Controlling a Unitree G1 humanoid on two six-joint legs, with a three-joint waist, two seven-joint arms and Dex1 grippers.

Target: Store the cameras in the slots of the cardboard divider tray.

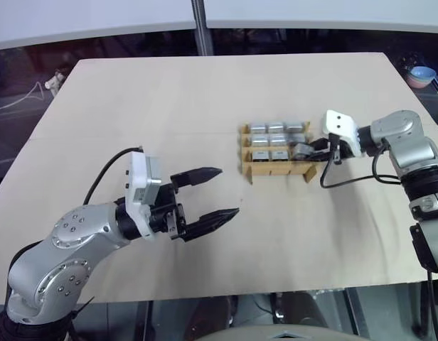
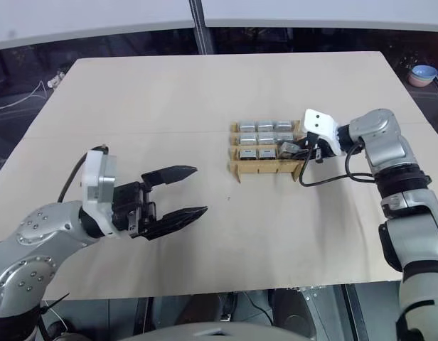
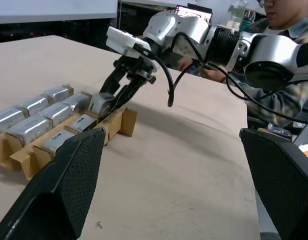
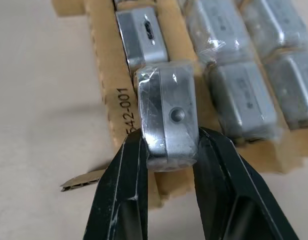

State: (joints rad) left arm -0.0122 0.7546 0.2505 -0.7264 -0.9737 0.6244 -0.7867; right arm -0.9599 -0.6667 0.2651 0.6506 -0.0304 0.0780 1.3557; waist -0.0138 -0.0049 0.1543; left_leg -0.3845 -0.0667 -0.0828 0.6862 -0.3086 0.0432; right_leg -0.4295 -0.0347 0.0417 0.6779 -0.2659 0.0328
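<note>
- Leftmost, the left gripper [image 1: 213,193] hovers over bare bench [image 1: 134,106], pointing toward the tray, its two black fingers [image 1: 198,174] spread wide apart with nothing between them.
- Toward the right of the bench's middle sits the tray [image 1: 276,168], a small brown cardboard grid lying flat on the bench.
- Silver cameras [image 1: 269,128] fill the far row and most of the middle and near rows; several look wrapped in clear film in the right wrist view.
- At the tray's right end, the right gripper [image 4: 170,150] reaches in from the right, angled down, its fingers [image 4: 126,185] clamped on one camera [image 4: 166,112].
- That held camera is tilted and hangs over the near-right part of the tray, just above the cardboard strips; whether it touches them I cannot tell.
- Just beyond it in the right wrist view, another camera [image 4: 141,35] sits down in its slot, a small port on its upper face.
- A black cable [image 1: 347,177] loops from the right wrist down to the bench beside the tray.
- Off the bench's far right corner stands a blue bowl [image 1: 422,74].
- Behind the right arm, in the left wrist view, a person [image 3: 289,25] in a plaid shirt sits beyond the bench edge.
</note>
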